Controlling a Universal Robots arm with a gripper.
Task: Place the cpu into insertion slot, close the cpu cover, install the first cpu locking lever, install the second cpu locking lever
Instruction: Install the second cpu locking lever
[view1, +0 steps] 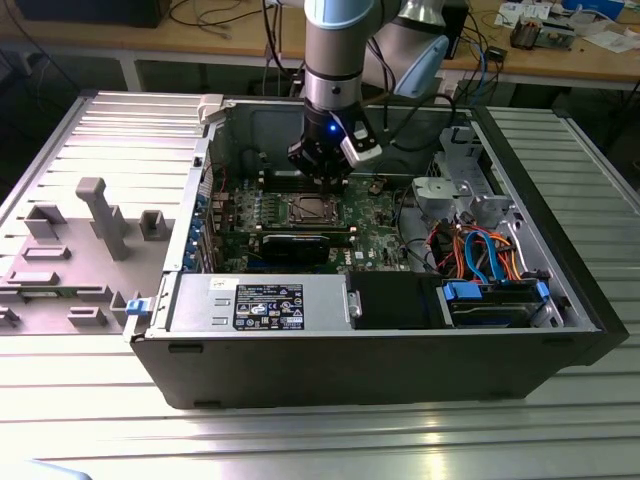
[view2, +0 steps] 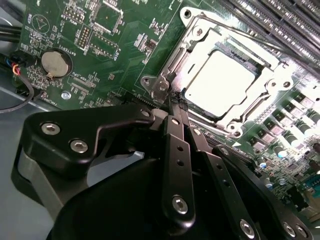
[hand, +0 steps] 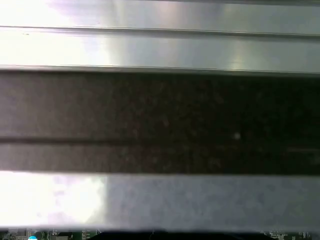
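While the dull silver square cpu (view2: 223, 85) sits in the silvery-rimmed insertion slot (view2: 197, 33) under the thin metal cpu cover (view2: 272, 82), the black end effector (view2: 178, 106), fingers pressed together, hangs at its edge.

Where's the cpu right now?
The cpu sits in the insertion slot under the closed cpu cover in the second wrist view, just beyond the gripper.

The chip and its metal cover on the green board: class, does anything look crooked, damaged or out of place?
Nothing stands out. In the second wrist view the chip lies flat and square in the socket, the cover sits level around it, and the gripper, fingers together, rests at the cover's corner.
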